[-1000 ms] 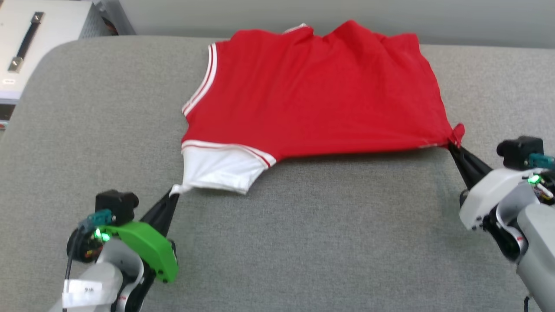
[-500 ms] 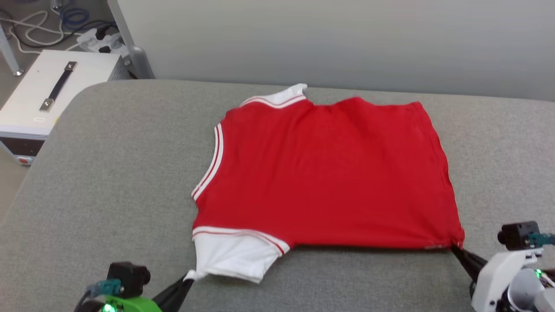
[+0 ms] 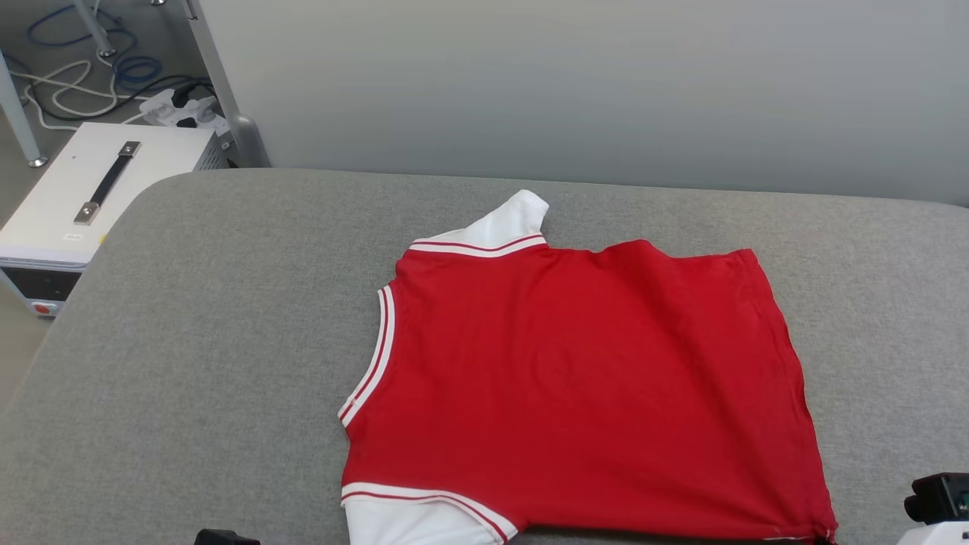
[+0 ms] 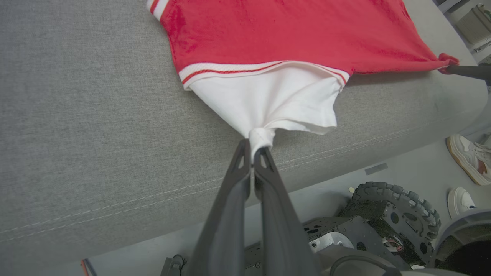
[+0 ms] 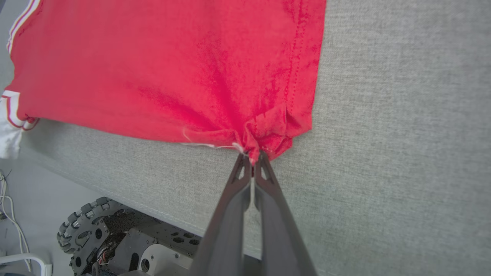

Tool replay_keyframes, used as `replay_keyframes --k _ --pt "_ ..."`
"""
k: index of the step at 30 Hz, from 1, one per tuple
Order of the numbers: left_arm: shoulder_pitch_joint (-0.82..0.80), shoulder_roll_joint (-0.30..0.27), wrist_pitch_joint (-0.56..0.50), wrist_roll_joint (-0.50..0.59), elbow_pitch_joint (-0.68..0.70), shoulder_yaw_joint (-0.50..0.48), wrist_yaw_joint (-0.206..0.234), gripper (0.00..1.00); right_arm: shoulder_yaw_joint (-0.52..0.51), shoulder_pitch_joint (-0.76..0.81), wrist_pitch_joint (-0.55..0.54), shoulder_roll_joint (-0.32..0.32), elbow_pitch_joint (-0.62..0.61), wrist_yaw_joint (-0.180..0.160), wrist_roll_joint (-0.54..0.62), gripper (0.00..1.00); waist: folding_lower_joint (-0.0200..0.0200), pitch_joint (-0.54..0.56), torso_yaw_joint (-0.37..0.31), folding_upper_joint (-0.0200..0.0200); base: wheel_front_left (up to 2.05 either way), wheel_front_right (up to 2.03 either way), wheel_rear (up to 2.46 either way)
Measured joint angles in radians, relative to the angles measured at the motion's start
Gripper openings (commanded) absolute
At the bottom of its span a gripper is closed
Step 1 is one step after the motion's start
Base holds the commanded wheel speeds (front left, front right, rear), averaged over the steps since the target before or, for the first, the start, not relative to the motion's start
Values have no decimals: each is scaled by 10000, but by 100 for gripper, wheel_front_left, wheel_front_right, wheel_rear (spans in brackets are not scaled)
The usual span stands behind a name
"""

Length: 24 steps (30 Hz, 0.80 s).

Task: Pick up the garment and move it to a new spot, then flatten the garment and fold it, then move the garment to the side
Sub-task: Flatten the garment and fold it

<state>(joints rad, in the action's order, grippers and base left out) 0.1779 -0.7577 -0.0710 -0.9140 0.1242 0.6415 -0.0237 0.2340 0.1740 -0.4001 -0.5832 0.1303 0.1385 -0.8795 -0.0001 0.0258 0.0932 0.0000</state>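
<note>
The garment (image 3: 583,386), a red T-shirt, lies spread on the grey padded table (image 3: 227,318), with one white sleeve (image 3: 515,219) at its far edge and the other (image 4: 276,99) at the near edge. My left gripper (image 4: 253,147) is shut on the bunched tip of the near white sleeve, close to the table's front edge. My right gripper (image 5: 252,156) is shut on the gathered red hem corner (image 5: 268,134). The left wrist view also catches the right gripper's fingers (image 4: 470,71) at that corner.
A white box with a black handle (image 3: 98,197) stands off the table's left side, with cables (image 3: 113,76) on the floor behind it. A grey wall runs along the back. Below the front edge are my wheeled base (image 4: 395,214) and a person's shoes (image 4: 466,157).
The head camera has tilted up, so the shirt sits lower in the picture and both grippers have slid off the bottom. The shirt's far edge looks smoother, with the far sleeve laid out.
</note>
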Motion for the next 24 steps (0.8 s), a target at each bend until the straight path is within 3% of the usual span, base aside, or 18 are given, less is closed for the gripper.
replay_keyframes --k 12,24 --pt "-1016 71 706 656 203 -537 115 0 -1496 242 -604 872 -2036 -63 1160 0 0 -349 -167 0 0 0 0" --pt "-3613 468 161 867 -675 -874 36 0 -1638 -1805 -1114 1091 -1860 -63 2006 0 1 -1469 -336 0 0 0 0"
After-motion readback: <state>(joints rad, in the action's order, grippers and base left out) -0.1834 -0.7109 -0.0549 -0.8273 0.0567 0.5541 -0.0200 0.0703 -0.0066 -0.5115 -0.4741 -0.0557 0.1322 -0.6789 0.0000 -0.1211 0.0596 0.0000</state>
